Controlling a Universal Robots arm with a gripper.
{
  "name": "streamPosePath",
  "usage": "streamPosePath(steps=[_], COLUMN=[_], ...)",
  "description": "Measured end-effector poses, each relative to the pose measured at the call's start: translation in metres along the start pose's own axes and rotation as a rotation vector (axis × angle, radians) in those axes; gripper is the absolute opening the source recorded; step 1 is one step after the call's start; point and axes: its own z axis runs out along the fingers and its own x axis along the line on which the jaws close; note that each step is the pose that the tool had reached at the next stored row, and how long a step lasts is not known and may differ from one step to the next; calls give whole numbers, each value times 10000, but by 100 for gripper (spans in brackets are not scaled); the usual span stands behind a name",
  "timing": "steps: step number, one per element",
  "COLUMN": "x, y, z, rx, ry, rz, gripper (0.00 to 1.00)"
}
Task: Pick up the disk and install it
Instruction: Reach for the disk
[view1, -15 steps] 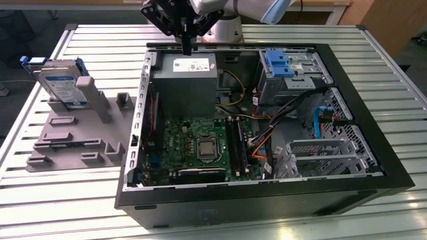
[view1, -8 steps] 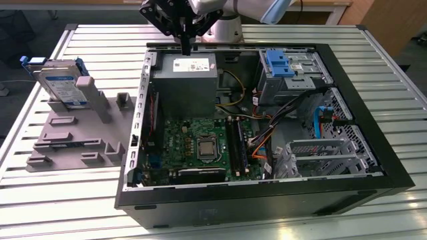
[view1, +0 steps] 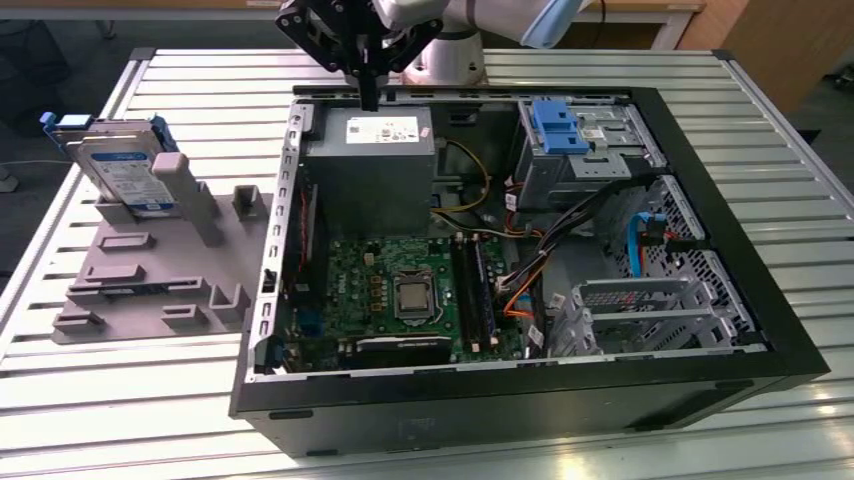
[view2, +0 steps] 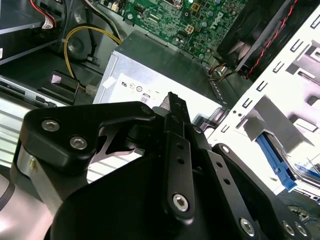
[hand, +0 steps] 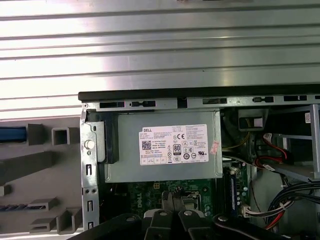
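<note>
The disk (view1: 118, 168), a silver drive with a white-and-blue label and blue side rails, stands on edge in a grey fixture (view1: 147, 270) at the exterior view's left, outside the computer case. My gripper (view1: 368, 98) hangs over the far edge of the open case (view1: 747, 300), above the grey power supply box (view1: 367, 150) and well to the right of the disk. Its black fingers are shut together with nothing between them, as both wrist views show (view2: 172, 100) (hand: 172, 199).
Inside the case lie a green motherboard (view1: 400, 290), bundled cables (view1: 534, 270) and metal drive cages (view1: 654, 310). A bare blue bracket (view1: 558, 125) sits in the far bay. The slatted metal table (view1: 134, 400) surrounds the case.
</note>
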Motion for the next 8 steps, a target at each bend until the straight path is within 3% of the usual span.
streamPosePath(steps=[8], x=[33], y=[-3], z=[2], rx=[0], ry=[0], rz=[0], gripper=[11])
